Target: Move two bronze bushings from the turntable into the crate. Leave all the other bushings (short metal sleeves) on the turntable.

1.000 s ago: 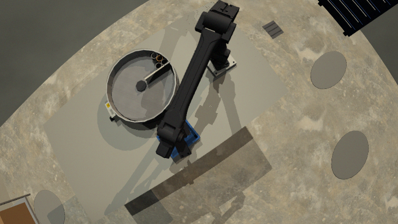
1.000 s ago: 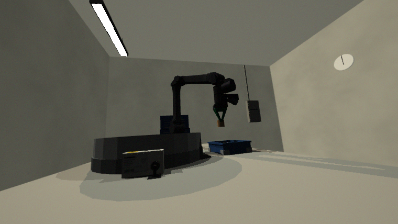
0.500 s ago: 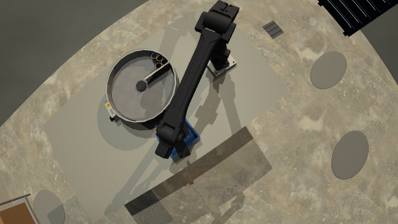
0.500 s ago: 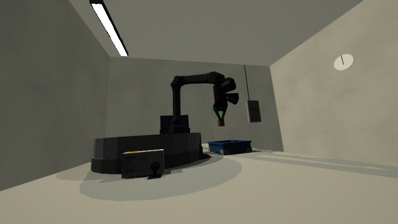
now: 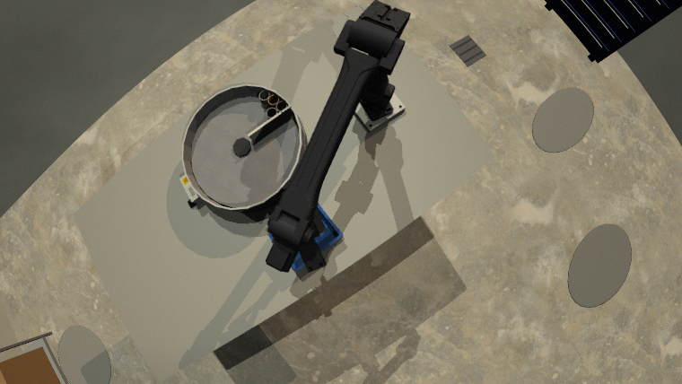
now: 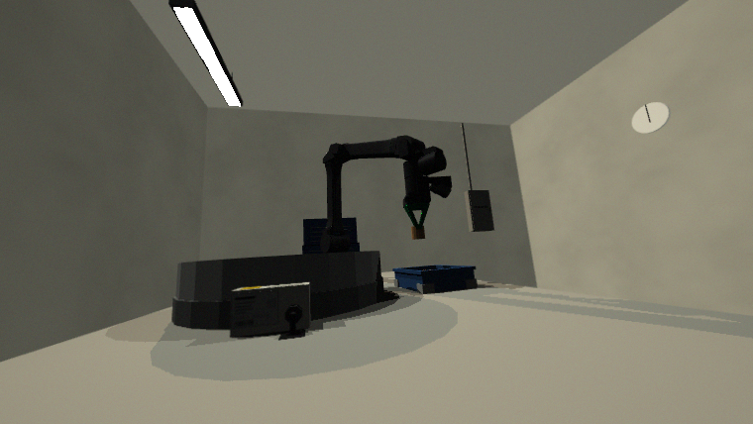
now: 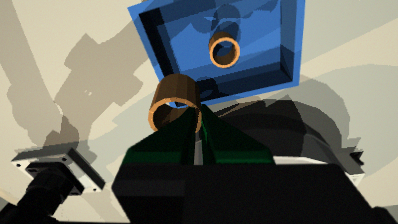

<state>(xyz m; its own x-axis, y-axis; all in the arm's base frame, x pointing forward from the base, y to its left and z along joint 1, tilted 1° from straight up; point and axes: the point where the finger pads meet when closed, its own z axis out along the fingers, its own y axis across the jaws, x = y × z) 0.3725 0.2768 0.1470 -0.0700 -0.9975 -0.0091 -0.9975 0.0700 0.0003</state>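
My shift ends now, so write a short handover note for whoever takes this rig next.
Gripper: jaws shut on a bronze bushing, held high above the blue crate.
Crate: one bronze bushing already lies inside.
Turntable: a few bushings remain by the divider, one of them bronze-coloured.
Done: first bushing delivered, second lifted.
Left: lower, release the second into the crate, leave the rest.

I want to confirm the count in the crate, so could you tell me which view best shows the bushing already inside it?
The wrist view: it looks down into the crate at the bronze bushing on its floor, beyond the one held in the fingers. In the top view the arm covers the crate; in the exterior view its wall hides the inside.
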